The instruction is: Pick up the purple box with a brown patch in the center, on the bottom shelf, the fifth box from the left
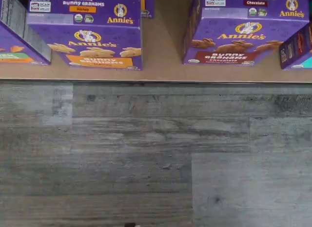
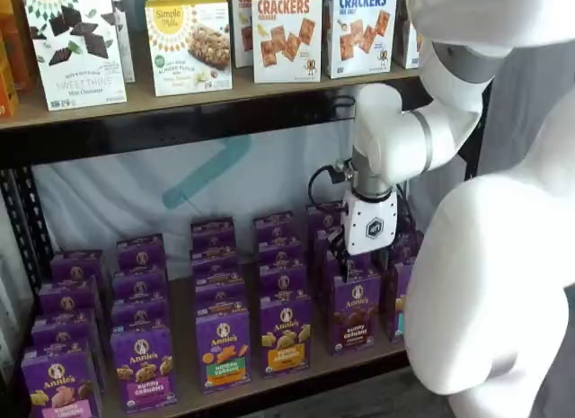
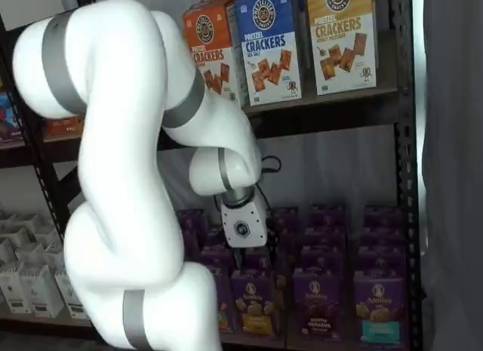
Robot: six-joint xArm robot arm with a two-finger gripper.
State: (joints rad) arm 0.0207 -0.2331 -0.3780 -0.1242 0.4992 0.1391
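The small upright purple carton with the dark brown centre patch (image 1: 239, 39) stands at the front edge of the brown wooden bottom shelf (image 1: 163, 71), heading its own row of like cartons; it also shows in both shelf views (image 2: 354, 312) (image 3: 316, 302). Just beside it at the front edge, with a bare strip of board between them, stands a purple carton with an orange-yellow centre patch (image 1: 95, 44). On the brown-patch carton's other side, a purple carton with a teal patch (image 1: 297, 51) stands close against it.

The white-bodied gripper (image 2: 353, 259) hangs from the white arm just above and in front of the brown-patch carton, apart from it. Its black fingers are dark against the cartons behind, so no gap can be made out in either shelf view, yet the jaws stand spread fully wide and have hold of nothing. Below the shelf edge lies grey wood-grain floor (image 1: 146, 158).
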